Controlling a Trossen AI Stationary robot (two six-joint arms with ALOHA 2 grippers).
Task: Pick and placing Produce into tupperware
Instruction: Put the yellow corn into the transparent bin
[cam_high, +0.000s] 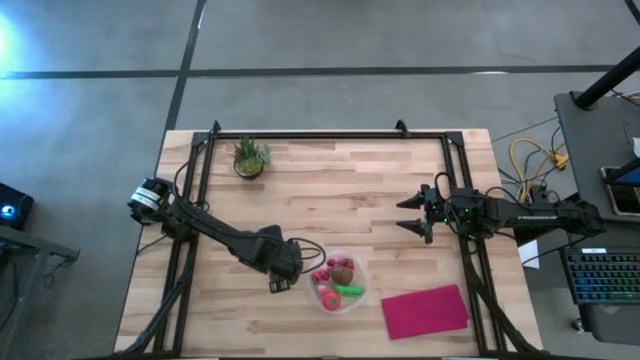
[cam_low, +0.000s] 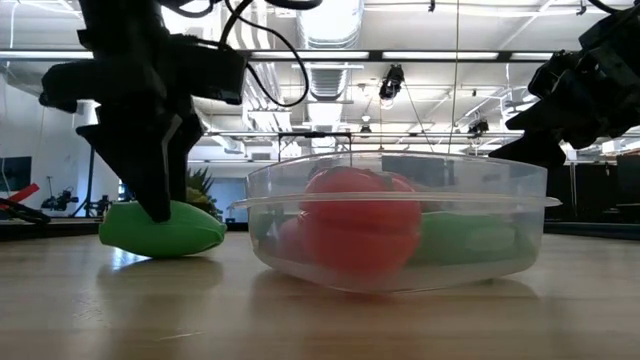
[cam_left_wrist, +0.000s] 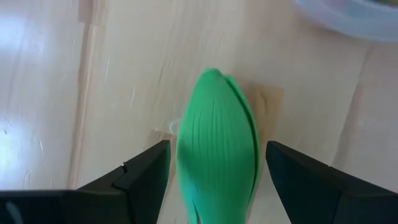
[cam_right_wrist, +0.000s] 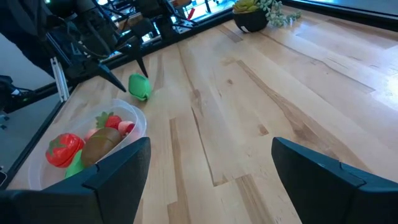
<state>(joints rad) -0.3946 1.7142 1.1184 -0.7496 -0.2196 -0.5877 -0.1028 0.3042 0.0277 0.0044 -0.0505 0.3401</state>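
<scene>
At lower centre of the high view, the tupperware (cam_high: 340, 283) is seen on the table (cam_high: 330, 180), filled with produce. Just left of it, a green piece (cam_left_wrist: 217, 146) is straddled, ungripped, by the open left end effector (cam_left_wrist: 217, 171). Farther right, the right end effector (cam_high: 412, 215) is held open and empty.

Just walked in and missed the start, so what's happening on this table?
The left tool is down at the table with its fingers open on either side of a green produce piece, beside the clear tupperware. The tupperware already holds several produce pieces. The right tool waits open above the bare wood.
</scene>
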